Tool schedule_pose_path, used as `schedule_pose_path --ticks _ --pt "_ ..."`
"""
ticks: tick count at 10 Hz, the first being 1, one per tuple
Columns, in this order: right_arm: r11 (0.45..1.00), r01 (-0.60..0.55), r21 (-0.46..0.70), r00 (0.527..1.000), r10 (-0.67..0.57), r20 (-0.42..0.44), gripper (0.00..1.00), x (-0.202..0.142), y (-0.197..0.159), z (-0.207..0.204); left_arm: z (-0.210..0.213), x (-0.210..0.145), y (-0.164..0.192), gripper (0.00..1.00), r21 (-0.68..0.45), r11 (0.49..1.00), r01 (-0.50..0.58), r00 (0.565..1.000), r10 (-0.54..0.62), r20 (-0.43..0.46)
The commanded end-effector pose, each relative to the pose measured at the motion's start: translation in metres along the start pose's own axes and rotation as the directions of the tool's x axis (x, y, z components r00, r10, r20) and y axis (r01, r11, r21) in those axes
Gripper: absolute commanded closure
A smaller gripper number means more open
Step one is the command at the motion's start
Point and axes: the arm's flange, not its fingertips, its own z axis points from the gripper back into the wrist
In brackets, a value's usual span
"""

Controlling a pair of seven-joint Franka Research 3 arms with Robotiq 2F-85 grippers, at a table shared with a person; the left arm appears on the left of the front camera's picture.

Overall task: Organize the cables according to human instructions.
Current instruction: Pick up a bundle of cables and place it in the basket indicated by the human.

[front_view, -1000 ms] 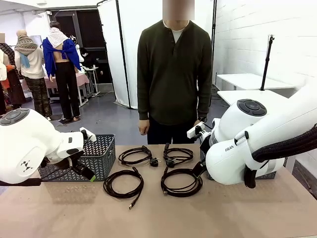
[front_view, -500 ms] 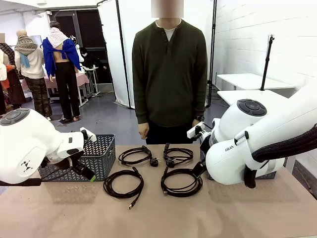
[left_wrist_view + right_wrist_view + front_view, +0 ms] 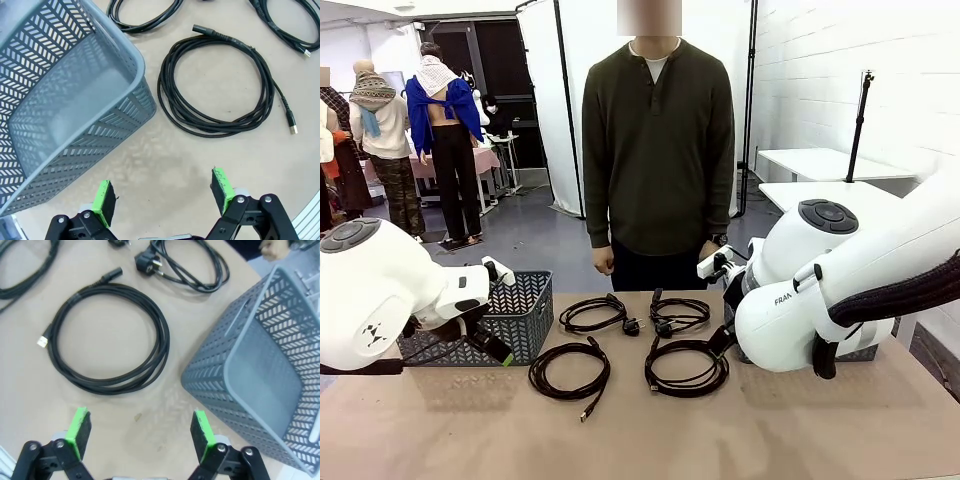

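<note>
Green pads on the left gripper [image 3: 162, 192] stand wide apart, holding nothing, bare table [image 3: 150, 165] under the gap. Just beyond the jaws, to one side, is the left basket [image 3: 100, 145], grey plastic lattice, with no cord showing in the part seen. To the other side is the front-left cable [image 3: 220, 131], a flat coil of several loops with a small metal plug trailing off its edge. Coil and basket lie close but apart.

Right gripper [image 3: 141, 432]: same story, jaws wide and not holding anything. The front-right cable [image 3: 161, 342] lies just ahead, a round coil with a small plug end on the outer side. The right basket [image 3: 215, 385] is beside it, not touching.

Front view: the four cables sit in two rows mid-table. The back-left cable [image 3: 590, 328] and the back-right cable [image 3: 680, 332] are nearer the person [image 3: 658, 150]; the other two are nearer the arms. No two coils overlap. One basket stands at each side, probably so each arm has its own drop point.

The person stands at the far edge with arms down. One hand [image 3: 603, 260] hangs by the hip; no pointing gesture shows.

Judgement:
- Sorting not begun; all four cords lie on the table, none in a basket as far as I can see.
- Both arms look parked and ready, each above the gap between its nearest coil and basket, jaws wide for a pick once the person shows which cord goes where.
- The coils are loose, so a pinch on one strand may let the loops sag or drag a plug over a basket rim.
</note>
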Motion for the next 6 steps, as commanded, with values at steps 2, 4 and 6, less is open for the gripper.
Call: schedule_pose_path --ticks 2,4,6 --pt "0.996 -0.039 0.080 0.999 0.036 0.036 0.00 0.010 -0.018 0.031 0.039 0.011 0.013 0.00 -0.010 0.998 0.054 0.998 -0.054 0.042" --pt "0.988 -0.069 0.137 0.995 0.058 0.087 0.00 0.008 -0.036 0.059 0.063 0.022 0.021 0.00 -0.066 0.986 0.156 0.985 -0.150 0.086" --pt "0.971 -0.129 0.200 0.985 0.103 0.135 0.00 0.002 -0.057 0.080 0.084 0.036 0.027 0.00 -0.155 0.950 0.272 0.958 -0.253 0.136"
